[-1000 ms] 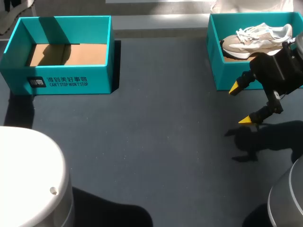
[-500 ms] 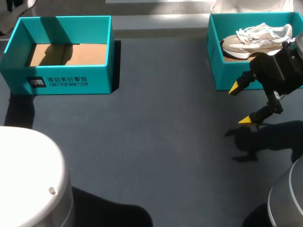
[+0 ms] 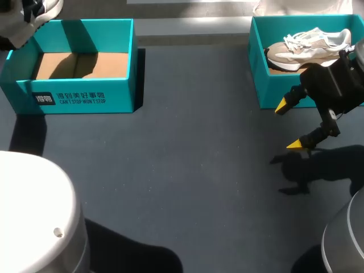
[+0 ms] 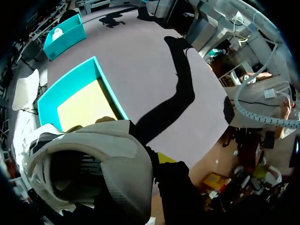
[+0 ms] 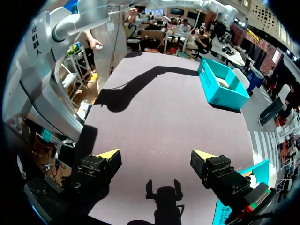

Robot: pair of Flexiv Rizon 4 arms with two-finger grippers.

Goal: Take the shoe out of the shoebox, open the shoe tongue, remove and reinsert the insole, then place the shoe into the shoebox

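Table: dark grey table, with one teal box at each far corner.
Left gripper: our left gripper is clamped on the shoe, as we judge; only one yellow tip shows.
Shoe: in the air above the left shoebox, whose cardboard floor is bare.
Right gripper: our right gripper hangs with fingers wide apart, holding nothing, just beside the right shoebox, where a second shoe lies.
Progress: taking out looks done; tongue, insole and putting back are left.
Views: head view shows only an edge of the shoe; left wrist view shows its dark opening.
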